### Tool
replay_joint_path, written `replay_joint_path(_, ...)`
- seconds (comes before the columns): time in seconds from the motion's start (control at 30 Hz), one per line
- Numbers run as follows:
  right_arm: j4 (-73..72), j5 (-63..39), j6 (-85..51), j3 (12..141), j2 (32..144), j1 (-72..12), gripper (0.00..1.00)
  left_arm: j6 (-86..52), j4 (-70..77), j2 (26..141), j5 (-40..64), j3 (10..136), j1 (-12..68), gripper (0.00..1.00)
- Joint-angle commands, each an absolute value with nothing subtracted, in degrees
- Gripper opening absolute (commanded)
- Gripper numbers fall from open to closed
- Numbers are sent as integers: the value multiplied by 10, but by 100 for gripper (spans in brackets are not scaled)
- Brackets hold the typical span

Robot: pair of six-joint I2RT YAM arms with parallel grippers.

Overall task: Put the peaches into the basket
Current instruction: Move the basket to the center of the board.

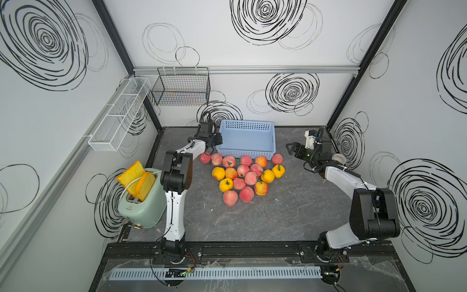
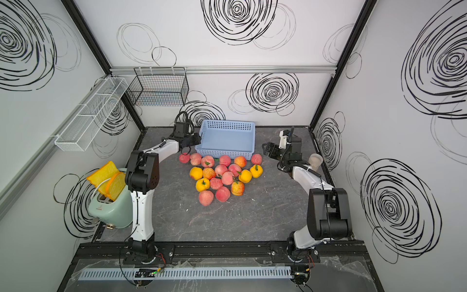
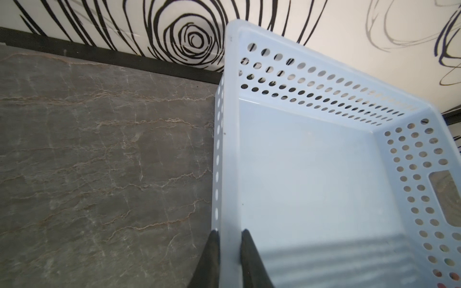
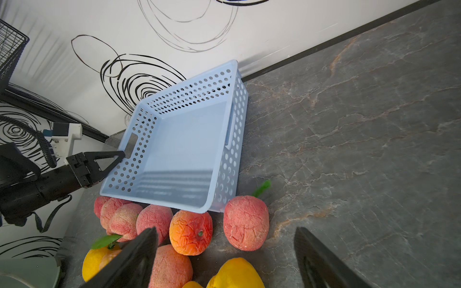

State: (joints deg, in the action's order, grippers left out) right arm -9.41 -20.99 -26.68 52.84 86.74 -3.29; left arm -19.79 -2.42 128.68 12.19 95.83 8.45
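Note:
The light blue basket (image 1: 247,141) (image 2: 226,140) stands empty at the back of the table, with its near wall against the peaches. My left gripper (image 1: 217,141) (image 2: 197,140) (image 3: 229,233) is shut on the basket's (image 3: 311,174) left wall, one finger inside and one outside. Several pink-red and yellow-orange peaches (image 1: 242,177) (image 2: 222,177) lie heaped on the table in front of it. My right gripper (image 1: 289,149) (image 2: 265,149) (image 4: 225,230) hovers open to the right of the heap, holding nothing. In the right wrist view, a red peach (image 4: 245,222) lies just beyond its fingertips, beside the basket (image 4: 184,149).
A mint toaster (image 1: 141,199) holding toast slices stands at the left edge behind my left arm. A black wire basket (image 1: 182,87) and a white mesh rack (image 1: 118,116) hang on the walls. A translucent cup (image 1: 338,159) sits by the right wall.

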Motion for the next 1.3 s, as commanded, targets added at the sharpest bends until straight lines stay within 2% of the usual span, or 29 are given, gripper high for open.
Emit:
replay_joint_path(0.0, -87, -207, -274, 531, 868, -35, 89, -192, -9, 1249, 141, 940, 80, 0)
replay_joint_path(1.1, -95, -236, -278, 524, 918, -71, 86, -305, 36, 1157, 85, 789, 97, 0)
replay_joint_path(1.17, -93, -236, -278, 524, 917, -71, 86, -309, 27, 1155, 77, 793, 101, 2)
replay_joint_path(1.27, -90, -235, -278, 525, 915, -71, 86, -315, 25, 1150, 70, 790, 105, 16)
